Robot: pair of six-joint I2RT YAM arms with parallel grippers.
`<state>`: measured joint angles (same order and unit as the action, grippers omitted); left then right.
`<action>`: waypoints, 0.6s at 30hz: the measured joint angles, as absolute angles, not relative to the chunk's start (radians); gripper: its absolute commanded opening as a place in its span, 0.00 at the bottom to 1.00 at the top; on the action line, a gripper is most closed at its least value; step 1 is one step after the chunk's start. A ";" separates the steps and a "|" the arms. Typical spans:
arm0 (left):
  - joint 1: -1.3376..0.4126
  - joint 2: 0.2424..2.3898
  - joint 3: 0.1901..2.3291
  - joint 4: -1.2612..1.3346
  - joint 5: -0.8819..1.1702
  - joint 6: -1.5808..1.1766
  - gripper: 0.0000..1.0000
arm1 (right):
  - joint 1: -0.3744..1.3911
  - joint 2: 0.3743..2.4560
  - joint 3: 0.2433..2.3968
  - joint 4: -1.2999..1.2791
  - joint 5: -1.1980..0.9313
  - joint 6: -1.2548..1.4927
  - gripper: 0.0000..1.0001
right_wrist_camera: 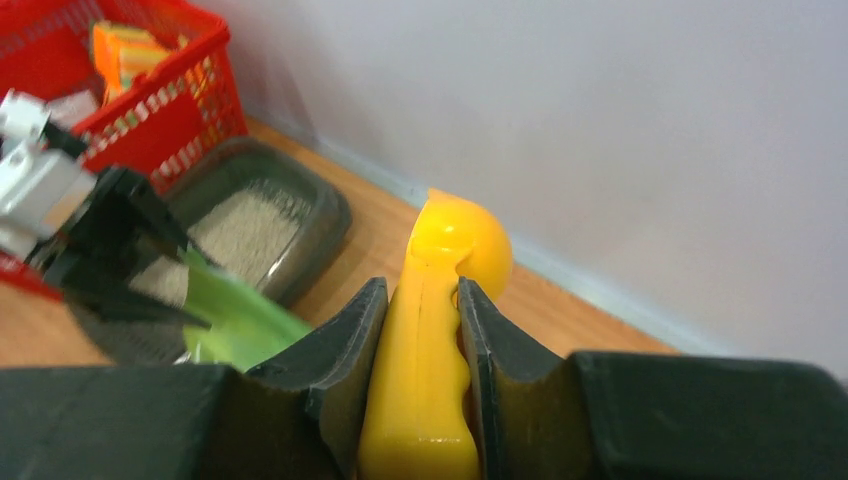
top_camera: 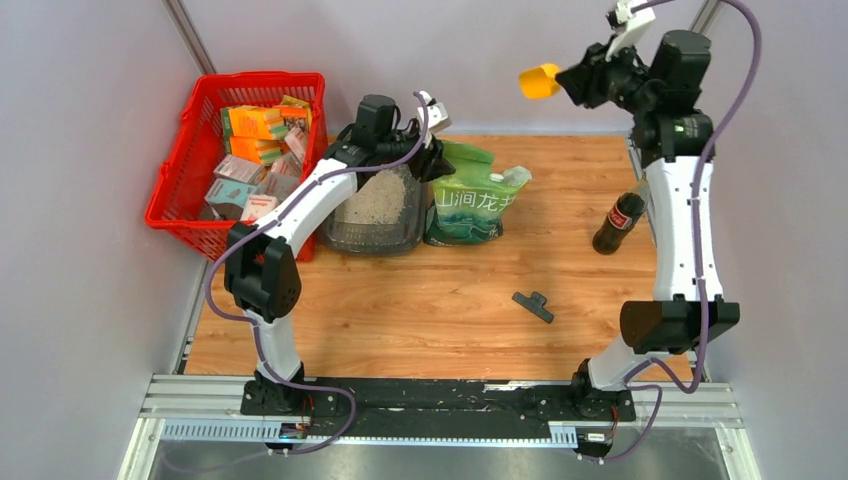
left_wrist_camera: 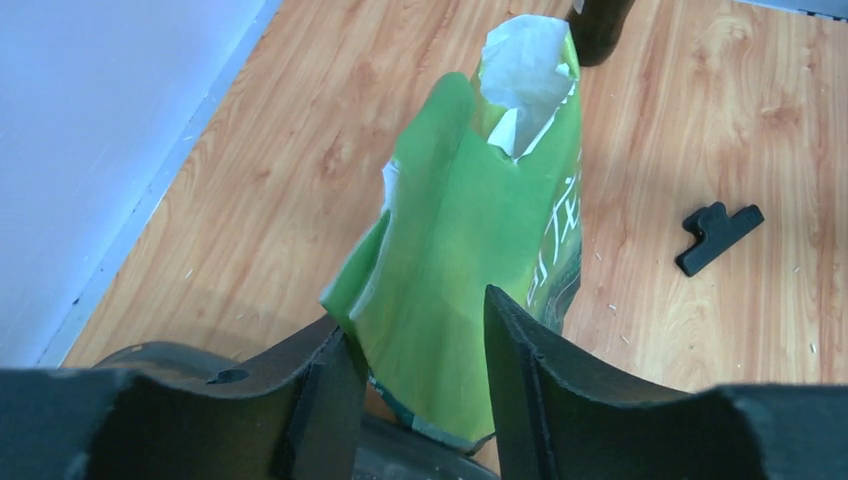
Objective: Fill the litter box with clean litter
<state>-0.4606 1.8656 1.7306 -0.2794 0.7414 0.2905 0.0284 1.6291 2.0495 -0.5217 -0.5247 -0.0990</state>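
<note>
The dark grey litter box [top_camera: 375, 238] stands at the back left beside the basket, and pale clean litter [top_camera: 378, 198] lies inside it. Seen from the right wrist, the litter box [right_wrist_camera: 335, 215] and its litter [right_wrist_camera: 245, 230] are at the left. A green bag [top_camera: 470, 195] lies just right of the box, its torn mouth toward the bottle. My left gripper [top_camera: 438, 158] [left_wrist_camera: 413, 315] is open, its fingers on either side of a fold at the bag's [left_wrist_camera: 470, 230] top left corner. My right gripper [top_camera: 578, 80] [right_wrist_camera: 421, 290] is raised high at the back, shut on the handle of a yellow scoop [top_camera: 540, 80] [right_wrist_camera: 455, 245].
A red mesh basket [top_camera: 255, 78] of cartons stands at the far left against the litter box. A dark bottle [top_camera: 618, 222] stands upright next to the right arm. A black clip [top_camera: 533, 305] [left_wrist_camera: 718, 235] lies on the wood near the middle.
</note>
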 measured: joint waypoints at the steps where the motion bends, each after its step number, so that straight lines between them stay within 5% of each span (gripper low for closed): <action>1: -0.465 1.871 1.731 -0.273 0.745 0.282 0.42 | -0.004 1.616 2.048 -0.583 -0.577 -0.126 0.00; 4: -0.478 1.872 1.731 -0.256 0.762 0.260 0.12 | -0.056 1.607 2.067 -0.773 -0.687 -0.230 0.00; 7: -0.484 1.868 1.728 -0.236 0.782 0.247 0.00 | -0.065 1.612 2.086 -0.998 -0.767 -0.355 0.00; 18: -0.492 1.774 1.600 -0.164 0.803 0.195 0.00 | -0.055 1.624 2.113 -1.317 -0.868 -0.616 0.00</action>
<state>-0.4915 1.7744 1.6005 -0.1642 0.8028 0.1951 -0.0551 1.6241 2.1128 -1.3174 -0.8680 -0.6159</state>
